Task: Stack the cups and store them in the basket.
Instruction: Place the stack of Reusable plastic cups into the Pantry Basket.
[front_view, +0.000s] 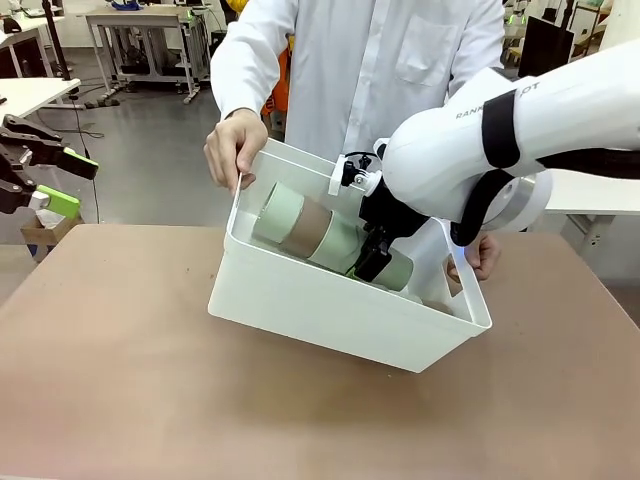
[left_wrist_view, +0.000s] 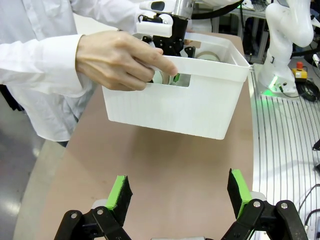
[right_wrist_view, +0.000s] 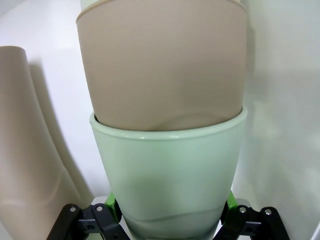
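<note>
Storing is the step in hand: the right tool (front_view: 372, 262) is inside the basket (front_view: 330, 310), pinching the mint cup at the base of the stack (front_view: 320, 235), which lies slanted inside with alternating mint and tan bands. In the right wrist view a tan cup (right_wrist_view: 162, 65) nests in that mint cup (right_wrist_view: 167, 175), the green pads pressed on either side of its lower end, and another tan cup (right_wrist_view: 22, 135) lies beside it against the white wall. The person tilts the basket up off the bench (front_view: 120, 380), one hand (front_view: 235, 148) on the far-left rim, the other hand (front_view: 482, 255) at the right end. The right arm reaches down over the far rim, wrist bent into the bin. The left tool (left_wrist_view: 179, 192) hangs spread and empty, well apart from the basket. Next, I judge, the stack must settle on the basket floor, then the pads part and the arm lifts straight out without dragging cups or catching the rim.
</note>
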